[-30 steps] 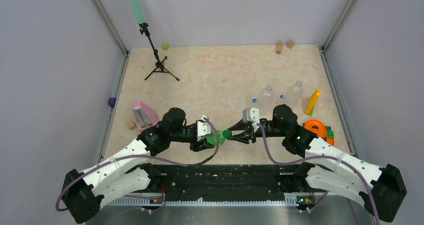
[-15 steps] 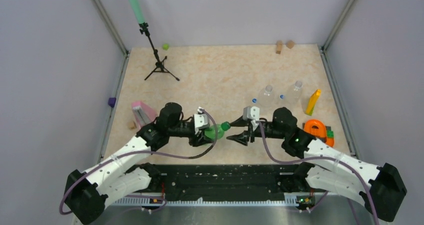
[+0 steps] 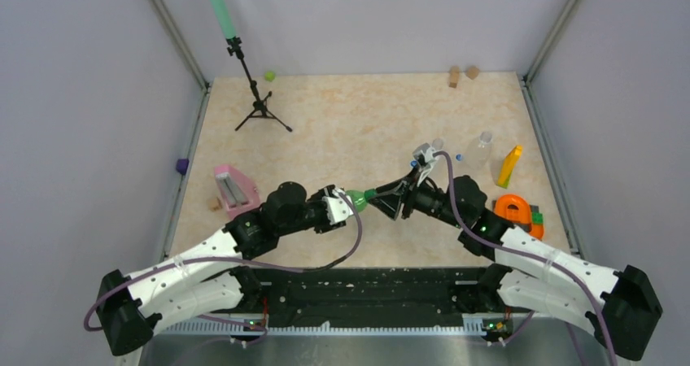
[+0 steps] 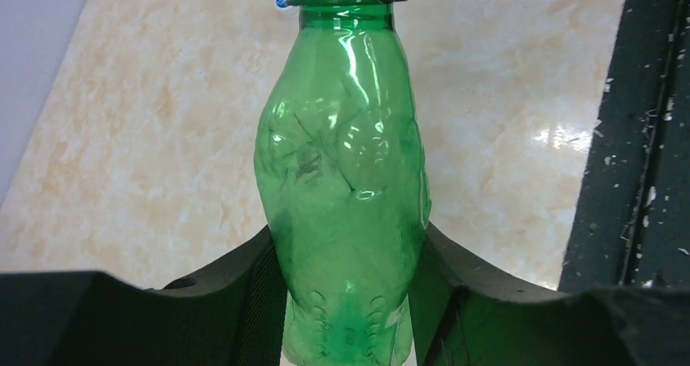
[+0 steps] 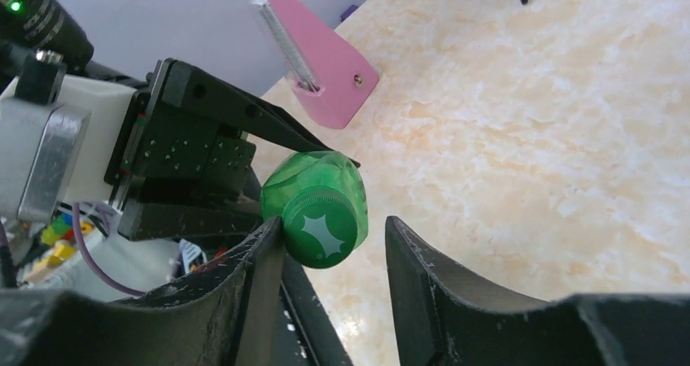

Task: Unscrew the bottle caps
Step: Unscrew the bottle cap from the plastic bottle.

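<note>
My left gripper point(image 4: 346, 301) is shut on the lower body of the translucent green bottle point(image 4: 342, 179), which lies level above the table point(image 3: 350, 201). Its dark green cap point(image 5: 323, 229) points at my right gripper point(image 5: 334, 244). That gripper is open around the cap: one finger touches the cap's side, the other stands apart from it. In the top view the two grippers meet at the cap point(image 3: 370, 193). Two clear bottles point(image 3: 482, 148) stand at the right; the nearer one point(image 3: 436, 146) is partly behind my right wrist. A loose blue cap point(image 3: 459, 157) lies between them.
A yellow block point(image 3: 509, 166) and an orange part point(image 3: 514, 207) sit near the right edge. A pink wedge point(image 3: 232, 185) lies at the left, a tripod point(image 3: 259, 106) at the back left, a lime-green lump point(image 3: 268, 76) and wooden blocks point(image 3: 462, 74) along the back.
My right gripper has let go of the green cap and opened, and its wrist has turned. Both arms have carried the bottle farther from the near edge.
</note>
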Controlling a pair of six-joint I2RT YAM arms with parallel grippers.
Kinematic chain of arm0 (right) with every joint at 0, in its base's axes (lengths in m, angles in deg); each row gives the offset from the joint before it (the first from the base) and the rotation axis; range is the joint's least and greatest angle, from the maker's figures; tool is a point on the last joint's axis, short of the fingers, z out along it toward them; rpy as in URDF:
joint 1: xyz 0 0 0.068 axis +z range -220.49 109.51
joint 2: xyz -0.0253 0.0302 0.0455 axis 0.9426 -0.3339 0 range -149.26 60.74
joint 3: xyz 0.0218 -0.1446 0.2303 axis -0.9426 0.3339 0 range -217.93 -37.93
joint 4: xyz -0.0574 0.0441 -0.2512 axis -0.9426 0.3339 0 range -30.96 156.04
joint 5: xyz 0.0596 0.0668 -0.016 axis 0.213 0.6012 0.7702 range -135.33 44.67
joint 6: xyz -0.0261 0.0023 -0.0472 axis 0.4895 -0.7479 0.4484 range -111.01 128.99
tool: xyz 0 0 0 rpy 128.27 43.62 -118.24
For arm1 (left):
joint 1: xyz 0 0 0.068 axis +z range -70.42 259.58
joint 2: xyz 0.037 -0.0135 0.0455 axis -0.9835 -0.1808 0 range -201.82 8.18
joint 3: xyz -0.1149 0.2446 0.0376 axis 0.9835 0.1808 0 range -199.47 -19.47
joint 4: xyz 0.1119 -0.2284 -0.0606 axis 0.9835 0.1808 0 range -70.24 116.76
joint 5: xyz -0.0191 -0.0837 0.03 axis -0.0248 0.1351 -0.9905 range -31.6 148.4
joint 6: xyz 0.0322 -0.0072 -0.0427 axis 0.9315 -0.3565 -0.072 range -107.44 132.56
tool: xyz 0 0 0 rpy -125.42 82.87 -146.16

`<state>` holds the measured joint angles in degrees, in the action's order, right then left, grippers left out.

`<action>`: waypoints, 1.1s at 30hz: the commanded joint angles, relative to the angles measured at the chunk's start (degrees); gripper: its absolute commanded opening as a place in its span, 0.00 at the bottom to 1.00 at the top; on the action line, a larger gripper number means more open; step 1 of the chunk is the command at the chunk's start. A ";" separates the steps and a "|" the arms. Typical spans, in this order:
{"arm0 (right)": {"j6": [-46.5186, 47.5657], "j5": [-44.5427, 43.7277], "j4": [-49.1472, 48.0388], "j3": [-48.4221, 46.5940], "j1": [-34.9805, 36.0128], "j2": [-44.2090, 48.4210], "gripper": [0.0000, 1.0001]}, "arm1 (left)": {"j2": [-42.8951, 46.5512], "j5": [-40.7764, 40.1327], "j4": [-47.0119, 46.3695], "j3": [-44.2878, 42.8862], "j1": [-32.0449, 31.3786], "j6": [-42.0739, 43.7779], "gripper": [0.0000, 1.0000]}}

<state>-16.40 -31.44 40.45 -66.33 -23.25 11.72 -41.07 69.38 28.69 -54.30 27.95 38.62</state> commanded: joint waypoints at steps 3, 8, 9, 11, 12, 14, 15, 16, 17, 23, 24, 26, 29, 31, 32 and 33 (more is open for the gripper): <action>-8.82 -3.22 -4.73 -1.63 0.32 -2.96 0.43 | 0.91 -4.40 -3.30 -0.03 -1.53 2.70 0.00; -9.53 -3.51 -8.14 -0.50 0.22 -2.77 0.39 | 1.05 -4.30 -2.47 0.01 -1.62 3.17 0.00; -9.62 -3.52 -8.32 -0.53 0.22 -2.71 0.44 | 1.02 -4.23 -2.36 0.08 -1.62 3.17 0.00; -9.87 -3.52 -8.78 -0.44 0.29 -2.72 0.46 | 0.77 -4.25 -2.34 0.05 -1.62 3.16 0.00; -10.02 -3.45 -8.83 -0.49 0.30 -2.76 0.47 | 0.63 -4.18 -2.34 0.03 -1.62 3.05 0.00; -10.43 -3.36 -8.86 -0.46 0.26 -2.97 0.47 | 0.27 -4.26 -2.33 -0.02 -1.62 2.91 0.00; -10.47 -2.91 -8.87 -0.48 0.22 -3.13 0.45 | 0.09 -4.42 -2.41 -0.06 -1.62 2.55 0.00; -10.38 -2.23 -8.49 -0.70 0.29 -3.44 0.45 | -0.02 -4.47 -2.57 -0.05 -1.62 2.42 0.00; -10.37 -1.68 -7.94 -0.95 0.27 -3.70 0.45 | -0.11 -4.52 -2.67 0.00 -1.62 2.35 0.00; -9.44 -0.38 -6.00 -0.96 0.25 -3.63 0.34 | -0.22 -4.86 -3.22 0.35 -1.62 1.87 0.00; -9.05 0.20 -5.58 -1.11 0.22 -3.37 0.34 | -0.16 -4.93 -3.15 0.37 -1.62 1.82 0.00; -8.51 0.56 -4.61 -1.13 0.22 -2.58 0.34 | -0.14 -5.09 -2.88 0.42 -1.62 1.71 0.00; -7.79 0.30 -3.63 -0.95 0.22 -1.38 0.45 | -0.14 -5.19 -2.86 0.47 -1.62 1.72 0.00; -7.49 0.43 -3.02 -0.97 0.25 -0.70 0.47 | -0.26 -5.03 -2.86 0.39 -1.62 1.68 0.00; -7.47 0.44 -2.94 -0.92 0.29 -0.34 0.47 | -0.43 -4.90 -2.93 0.31 -1.62 1.60 0.00; -7.48 0.36 -2.93 -0.87 0.24 -0.11 0.47 | -0.51 -4.77 -2.95 0.33 -1.62 1.54 0.00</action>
<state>-24.97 -31.90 37.28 -66.46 -23.25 9.58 -41.36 64.55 28.77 -54.08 26.50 41.05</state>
